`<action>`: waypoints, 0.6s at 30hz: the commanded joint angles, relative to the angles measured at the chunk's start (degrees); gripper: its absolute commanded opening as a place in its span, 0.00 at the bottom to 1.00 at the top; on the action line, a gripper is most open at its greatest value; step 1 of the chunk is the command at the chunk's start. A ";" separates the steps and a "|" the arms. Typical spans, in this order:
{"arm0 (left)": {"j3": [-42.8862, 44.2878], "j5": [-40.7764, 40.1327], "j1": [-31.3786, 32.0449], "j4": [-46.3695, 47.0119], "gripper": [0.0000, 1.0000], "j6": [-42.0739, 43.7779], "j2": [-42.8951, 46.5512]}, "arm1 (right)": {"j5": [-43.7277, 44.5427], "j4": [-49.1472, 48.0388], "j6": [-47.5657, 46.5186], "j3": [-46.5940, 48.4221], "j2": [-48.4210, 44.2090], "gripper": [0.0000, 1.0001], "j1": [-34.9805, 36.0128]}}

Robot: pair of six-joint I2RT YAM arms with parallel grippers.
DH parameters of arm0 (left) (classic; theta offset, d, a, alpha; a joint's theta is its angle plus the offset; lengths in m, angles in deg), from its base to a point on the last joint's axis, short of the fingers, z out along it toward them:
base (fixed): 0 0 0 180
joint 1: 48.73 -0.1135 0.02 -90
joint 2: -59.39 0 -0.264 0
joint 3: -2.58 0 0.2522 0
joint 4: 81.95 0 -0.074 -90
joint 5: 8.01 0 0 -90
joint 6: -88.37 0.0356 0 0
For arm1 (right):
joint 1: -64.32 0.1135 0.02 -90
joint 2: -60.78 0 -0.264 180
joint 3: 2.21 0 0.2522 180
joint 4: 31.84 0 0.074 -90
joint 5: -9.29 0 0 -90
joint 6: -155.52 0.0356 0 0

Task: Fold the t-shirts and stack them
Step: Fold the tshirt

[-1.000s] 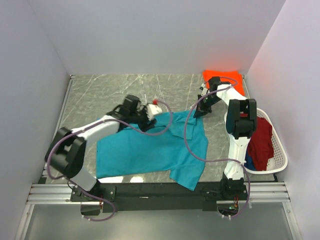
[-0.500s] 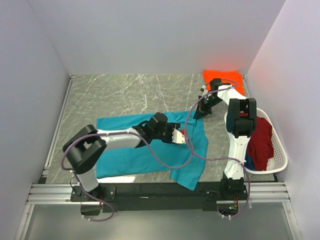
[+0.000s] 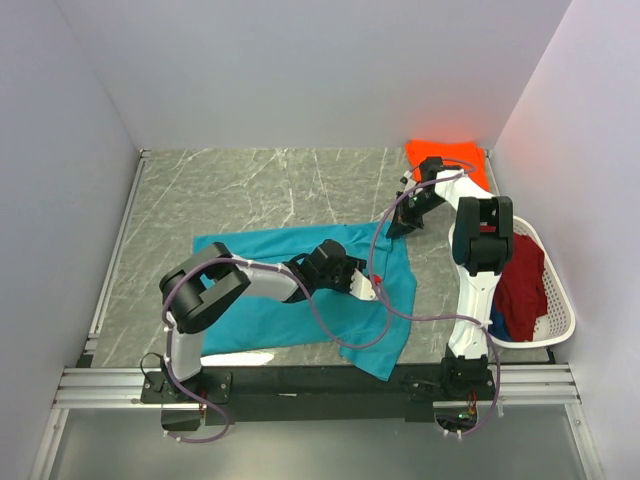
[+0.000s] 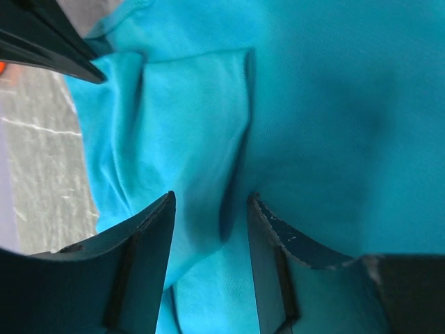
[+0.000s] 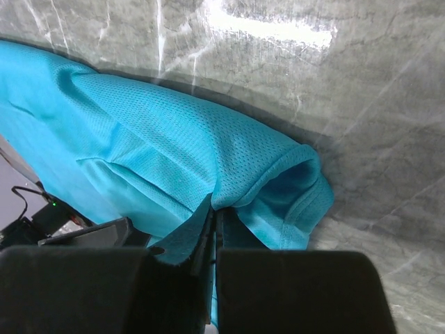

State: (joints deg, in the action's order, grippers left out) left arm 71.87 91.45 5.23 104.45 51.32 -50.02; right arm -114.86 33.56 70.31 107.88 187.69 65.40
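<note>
- The teal shirt (image 3: 270,310) lies spread across the near half of the table (image 3: 230,190), its right side rumpled, with one corner reaching toward the table's near edge.
- The left pincer (image 3: 372,288) is low over the right part of that shirt. In the left wrist view its jaws stand moderately apart with a folded edge of cloth running between them, and they grip nothing.
- The right pincer (image 3: 398,226) is at the shirt's far right corner. In the right wrist view its jaws are pressed together on a hemmed edge of the teal cloth, which bunches just beyond them.
- An orange shirt (image 3: 445,155) lies folded in the far right corner of the table.
- A white basket (image 3: 566,300) stands at the right edge, holding a dark red shirt (image 3: 522,285) and a blue shirt (image 3: 497,325).
</note>
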 commanded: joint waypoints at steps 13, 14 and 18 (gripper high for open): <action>4.24 -1.11 -0.69 -0.02 0.34 -0.39 2.00 | -0.92 1.01 -1.46 1.58 -0.44 0.00 -0.20; 4.06 -0.06 -0.61 -0.47 0.34 -0.48 2.44 | -0.83 0.92 -1.46 1.49 -0.61 0.00 -0.20; 4.59 -0.31 -0.69 -2.23 0.23 -0.04 2.36 | -0.83 0.92 -1.72 1.23 -0.70 0.00 -0.29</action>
State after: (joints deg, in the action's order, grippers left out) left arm 74.21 89.35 4.63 103.71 51.80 -50.15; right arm -114.86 33.77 69.53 107.91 187.69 65.40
